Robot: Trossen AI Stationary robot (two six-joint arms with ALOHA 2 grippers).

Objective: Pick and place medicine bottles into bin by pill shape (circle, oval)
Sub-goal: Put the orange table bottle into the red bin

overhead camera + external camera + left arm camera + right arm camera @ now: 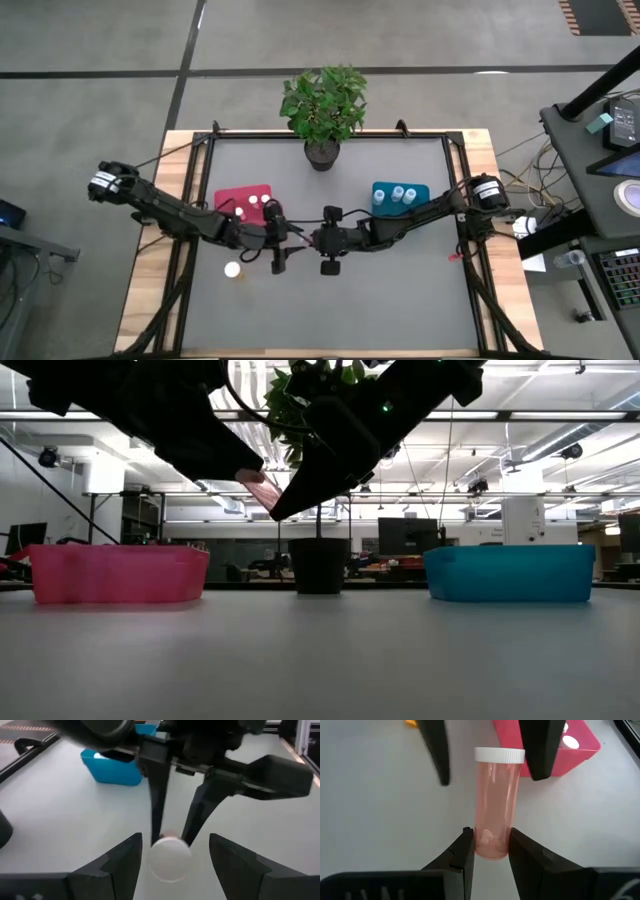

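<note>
Between the red bin (243, 199) and the teal bin (400, 197), above the table (400, 300), the right end effector (490, 851) pinches the base of an orange bottle (496, 805). Its long axis points at the left end effector (172, 857), whose spread fingers flank the white cap.

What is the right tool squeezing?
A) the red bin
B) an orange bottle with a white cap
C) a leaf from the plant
B: the right tool grips the bottom of the orange bottle, white cap pointing toward the left tool, whose fingers stand apart around it.
</note>
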